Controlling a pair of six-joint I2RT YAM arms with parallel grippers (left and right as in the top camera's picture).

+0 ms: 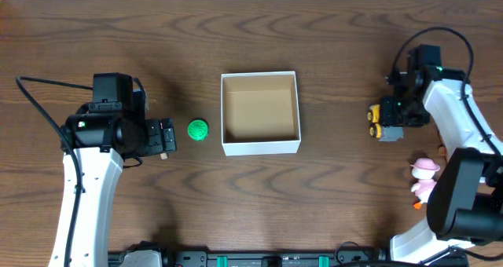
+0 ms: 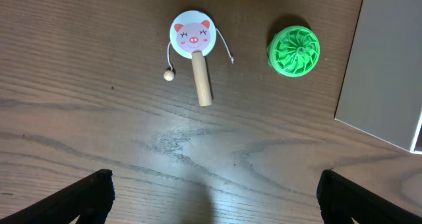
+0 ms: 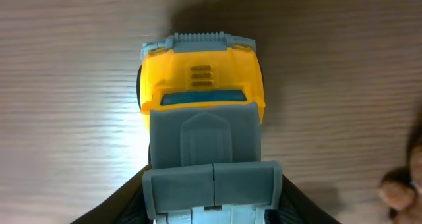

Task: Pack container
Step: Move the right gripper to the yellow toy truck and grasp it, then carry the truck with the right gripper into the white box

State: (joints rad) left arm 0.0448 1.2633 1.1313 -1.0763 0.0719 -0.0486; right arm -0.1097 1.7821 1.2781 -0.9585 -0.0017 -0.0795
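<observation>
The container (image 1: 260, 148), a square white box with a tan inside, sits mid-table; its white wall shows at the right of the left wrist view (image 2: 386, 66). A green ribbed ball (image 1: 197, 129) lies just left of it, also in the left wrist view (image 2: 294, 51). A pig-face rattle drum (image 2: 193, 38) lies beside the ball. My left gripper (image 1: 163, 136) is open and empty, its fingers (image 2: 214, 201) short of the rattle. My right gripper (image 1: 398, 114) is closed on a yellow and grey toy truck (image 1: 383, 122), its fingers (image 3: 212, 188) against the grey bed (image 3: 201, 85).
A pink duck-like figure (image 1: 424, 177) stands near the right arm's base, in front of the truck. Black cables trail from both arms.
</observation>
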